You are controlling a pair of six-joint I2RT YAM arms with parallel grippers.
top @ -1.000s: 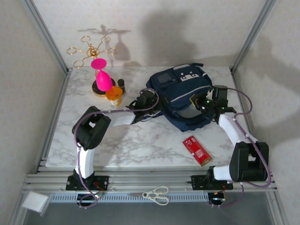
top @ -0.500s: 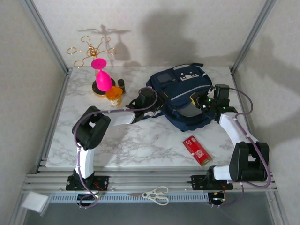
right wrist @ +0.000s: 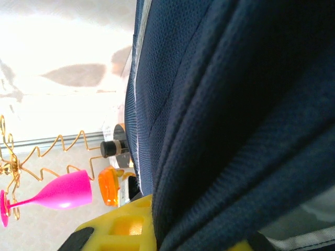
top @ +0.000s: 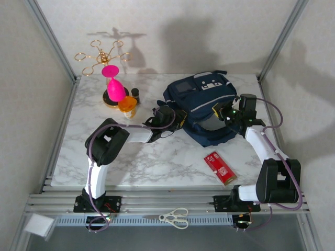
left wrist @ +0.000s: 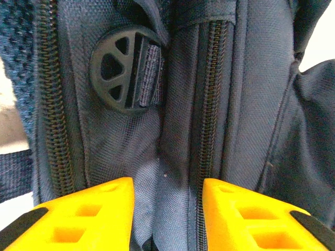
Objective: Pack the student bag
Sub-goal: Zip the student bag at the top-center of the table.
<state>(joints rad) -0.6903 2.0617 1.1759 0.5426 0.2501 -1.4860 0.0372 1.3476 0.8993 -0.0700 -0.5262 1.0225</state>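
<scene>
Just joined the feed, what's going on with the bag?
Both arms are working at the student bag on the marble table. The right gripper is shut on the bag's right edge. The left gripper is against its left side, jaws apart astride a fold beside a zip. A red packet lies nearer the arms, not yet packed.

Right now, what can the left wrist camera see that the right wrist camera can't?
Left wrist camera: a round black strap buckle with grey webbing through it, and zipper teeth running down the cloth. Right wrist camera: a pink wine glass, an orange pill bottle, a small dark bottle and a gold wire rack. Both: the navy cloth of the student bag, very close up.
</scene>
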